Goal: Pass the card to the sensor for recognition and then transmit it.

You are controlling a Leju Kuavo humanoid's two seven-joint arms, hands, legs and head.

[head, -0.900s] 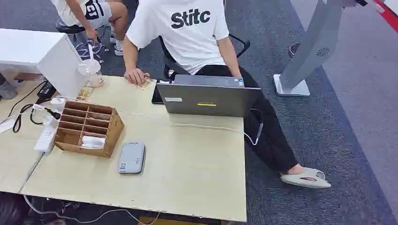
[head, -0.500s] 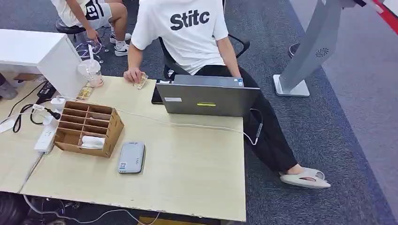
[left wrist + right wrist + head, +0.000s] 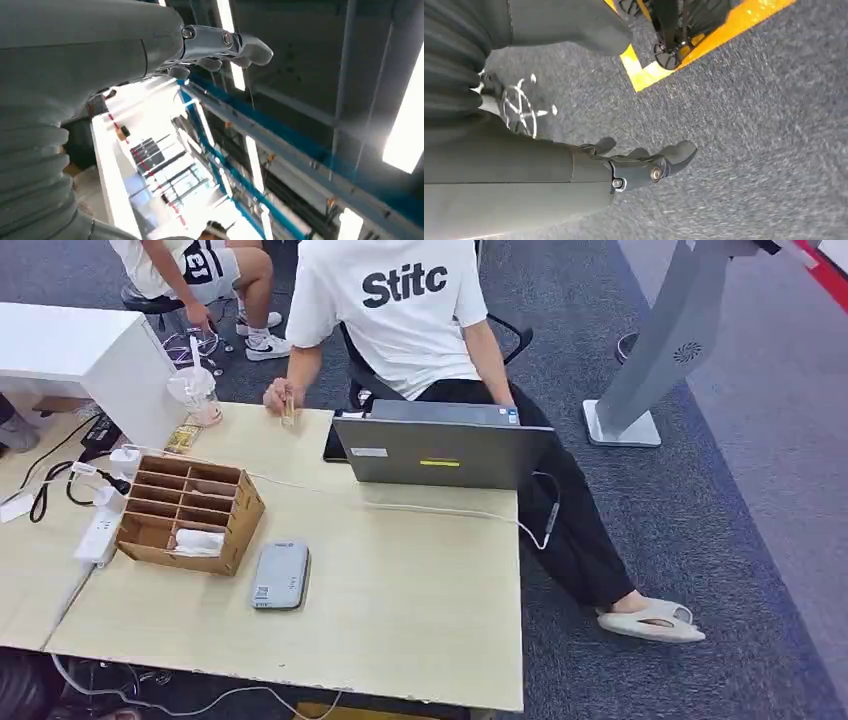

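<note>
One white roll in wooden organizer (image 3: 188, 514) | sensor (image 3: 281, 577) beside it

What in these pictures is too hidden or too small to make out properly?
- Laptop, head view: screen faces away; only its grey back shows.
- Thing in the person's hand, head view: too small to tell if it is a card.
- Sensor, head view: label too small to read.
- Wooden organizer, head view: slot contents partly hidden by dividers.
</note>
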